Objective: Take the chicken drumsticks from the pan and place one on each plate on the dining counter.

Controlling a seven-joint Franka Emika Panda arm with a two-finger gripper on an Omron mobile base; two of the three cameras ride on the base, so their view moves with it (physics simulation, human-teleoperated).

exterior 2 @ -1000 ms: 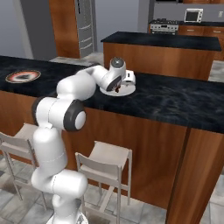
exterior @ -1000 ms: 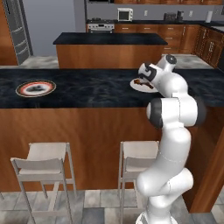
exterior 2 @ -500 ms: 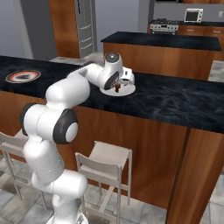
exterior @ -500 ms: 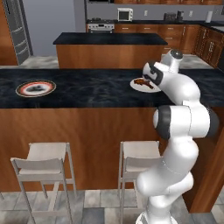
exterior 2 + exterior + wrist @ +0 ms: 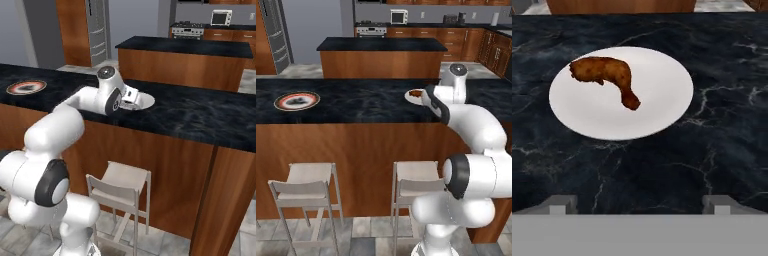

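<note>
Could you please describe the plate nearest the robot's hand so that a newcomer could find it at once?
Find the dining counter, the long black marbled top with a wood front and stools below. The plate lies toward its right part, just beyond the open gripper. It is plain white and carries a reddish-brown drumstick, unlike the dark-centred plate far left.

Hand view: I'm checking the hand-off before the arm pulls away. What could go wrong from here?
1. The drumstick lies off-centre on the near plate. A nudge could roll it toward the rim.
2. The open claw hangs low over the dining counter, beside the plate. A careless retreat could clip the rim and slide the plate.
3. The far plate holds something dark; whether that is the other drumstick is unclear.
</note>
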